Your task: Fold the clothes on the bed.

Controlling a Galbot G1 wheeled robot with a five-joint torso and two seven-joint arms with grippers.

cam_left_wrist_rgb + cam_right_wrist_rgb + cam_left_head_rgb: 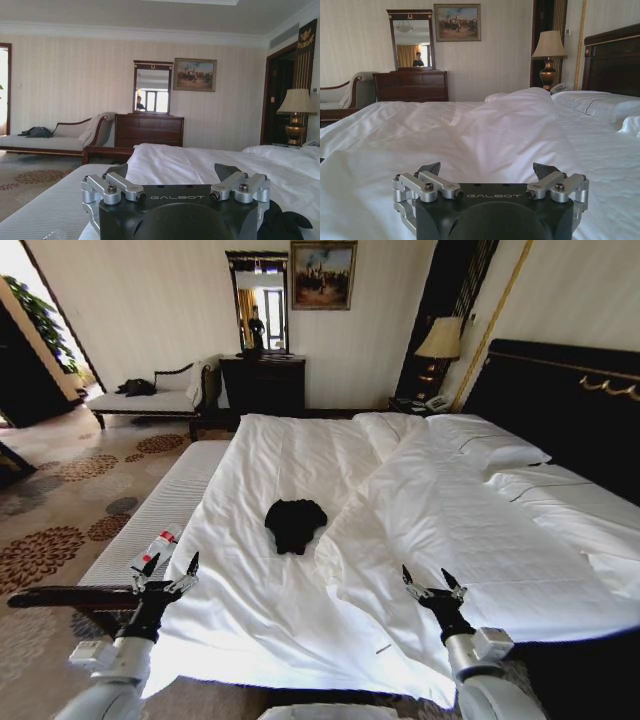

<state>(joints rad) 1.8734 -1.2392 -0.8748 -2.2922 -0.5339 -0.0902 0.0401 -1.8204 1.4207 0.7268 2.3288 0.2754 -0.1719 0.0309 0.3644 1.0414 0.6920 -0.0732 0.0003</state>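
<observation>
The clothes are a black T-shirt (295, 523) lying crumpled in a small heap on the white duvet of the bed (300, 455), left of the bed's middle. A dark edge of the T-shirt (287, 223) peeks past my left gripper in the left wrist view. My left gripper (171, 572) hovers open over the bed's near left edge, well short of the shirt. Open too, my right gripper (431, 583) hangs above the folded-over duvet at the near right. Nothing is between either pair of fingers. The left gripper (174, 172) and the right gripper (488, 170) fill the near edge of their own wrist views.
A pale striped bench (165, 515) runs along the bed's left side with a small bottle (157, 545) on it. A dark headboard (560, 400), pillows (480, 440) and a lamp (440, 345) are at the right. A dresser with mirror (262, 380) and a chaise (155, 395) stand at the far wall.
</observation>
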